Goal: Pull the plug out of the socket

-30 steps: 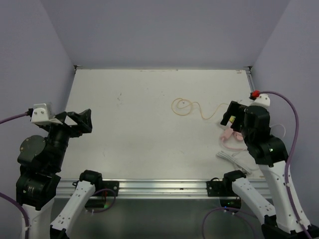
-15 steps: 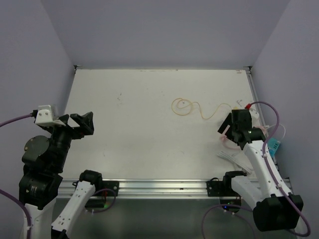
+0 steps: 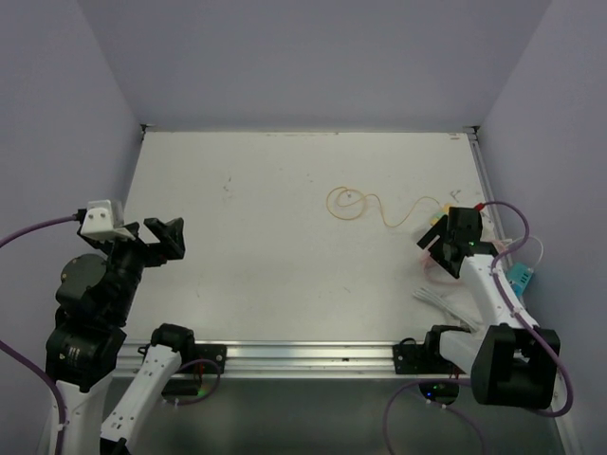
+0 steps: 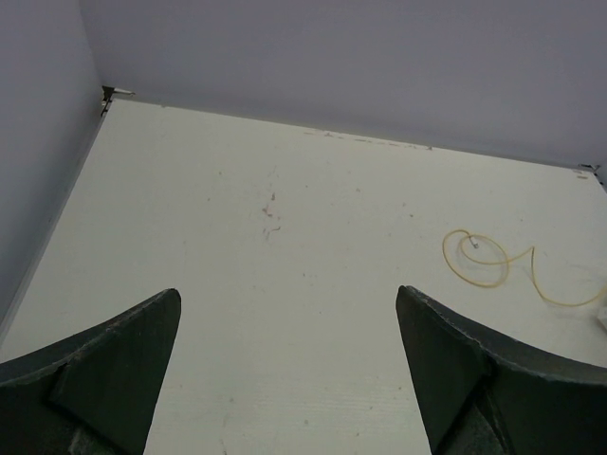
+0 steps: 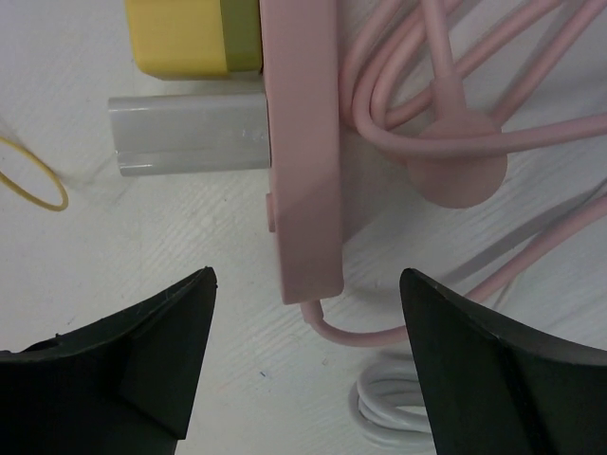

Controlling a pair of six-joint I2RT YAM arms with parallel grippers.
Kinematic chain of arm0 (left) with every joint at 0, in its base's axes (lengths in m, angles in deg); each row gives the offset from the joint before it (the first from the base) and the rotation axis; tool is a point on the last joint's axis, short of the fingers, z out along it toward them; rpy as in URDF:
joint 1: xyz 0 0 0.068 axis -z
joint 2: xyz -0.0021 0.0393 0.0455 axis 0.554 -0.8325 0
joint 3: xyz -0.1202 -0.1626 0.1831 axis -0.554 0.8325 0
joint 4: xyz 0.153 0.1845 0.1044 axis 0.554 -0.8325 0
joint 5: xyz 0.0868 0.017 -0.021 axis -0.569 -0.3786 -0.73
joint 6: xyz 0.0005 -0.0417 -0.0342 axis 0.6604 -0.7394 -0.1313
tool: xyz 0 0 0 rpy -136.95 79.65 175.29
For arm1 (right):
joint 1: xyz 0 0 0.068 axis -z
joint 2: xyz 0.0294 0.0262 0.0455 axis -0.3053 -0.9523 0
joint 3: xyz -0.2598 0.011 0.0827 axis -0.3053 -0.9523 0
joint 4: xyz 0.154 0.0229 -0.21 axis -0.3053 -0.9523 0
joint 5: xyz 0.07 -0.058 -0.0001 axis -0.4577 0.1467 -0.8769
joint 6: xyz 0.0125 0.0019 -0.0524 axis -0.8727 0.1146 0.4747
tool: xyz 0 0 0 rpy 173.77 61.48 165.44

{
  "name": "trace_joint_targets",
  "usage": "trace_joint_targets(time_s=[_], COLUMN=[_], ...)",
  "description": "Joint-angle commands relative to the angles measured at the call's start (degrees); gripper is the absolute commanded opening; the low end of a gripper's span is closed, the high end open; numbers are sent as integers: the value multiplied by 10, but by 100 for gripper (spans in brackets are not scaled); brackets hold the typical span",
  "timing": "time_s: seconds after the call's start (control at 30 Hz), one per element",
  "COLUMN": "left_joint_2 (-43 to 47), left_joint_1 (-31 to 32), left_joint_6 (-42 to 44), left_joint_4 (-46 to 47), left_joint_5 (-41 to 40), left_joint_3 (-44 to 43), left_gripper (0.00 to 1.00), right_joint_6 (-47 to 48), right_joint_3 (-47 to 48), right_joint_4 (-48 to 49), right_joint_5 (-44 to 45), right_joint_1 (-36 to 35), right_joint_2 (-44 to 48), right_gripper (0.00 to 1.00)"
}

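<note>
Two claws, both with fingers spread and nothing between them. My left claw [image 4: 286,299] hangs over the bare left part of the table [image 3: 266,180], well apart from the work. Mid-table lies a looped yellow wire [image 3: 349,202]. At the far right, my right claw [image 5: 305,280] hovers low over the end of the pink socket strip [image 5: 303,142]. The strip lies flat near the table's right edge, with a yellow plug [image 5: 185,38] and a translucent plug [image 5: 185,133] seated side by side in it. Its pink cord [image 5: 455,142] and a white cable [image 5: 389,422] lie coiled beside it. I judge I should shift onto one plug's body, clamp it clear of the strip, and pull straight out along the pins. The loose strip may drag along.
</note>
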Motion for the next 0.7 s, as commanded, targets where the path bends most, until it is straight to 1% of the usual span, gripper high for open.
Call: trace_joint_targets(time_s=[0.0, 0.03, 0.13, 0.23, 0.3, 0.4, 0.57, 0.6, 0.67], left_joint_2=[-2, -3, -7, -13, -16, -19, -28, -29, -31], left_joint_1=[4, 4, 4, 4, 4, 4, 4, 4, 4], left_joint_6=[1, 2, 2, 0, -3, -5, -8, -10, -13], left_joint_4=[4, 7, 11, 16, 19, 27, 32, 32, 32], left_joint_5=[8, 8, 11, 18, 22, 30, 43, 43, 45], left_joint_3=[8, 12, 19, 26, 30, 37, 42, 42, 42], left_gripper=[100, 100, 100, 99, 99, 100, 100, 100, 99], right_joint_6=[-3, -3, -4, 0, 3, 12, 26, 32, 42], right_joint_3=[-2, 0, 1, 3, 3, 8, 5, 5, 4], right_joint_4=[58, 69, 85, 98, 101, 108, 117, 120, 127], right_joint_5=[0, -1, -6, -14, -19, -27, -27, -29, -44], right_joint_1=[9, 9, 10, 9, 10, 10, 9, 9, 6], right_joint_2=[-23, -33, -51, -64, -78, -98, -119, -126, -132], right_gripper=[82, 78, 73, 68, 67, 61, 54, 52, 38])
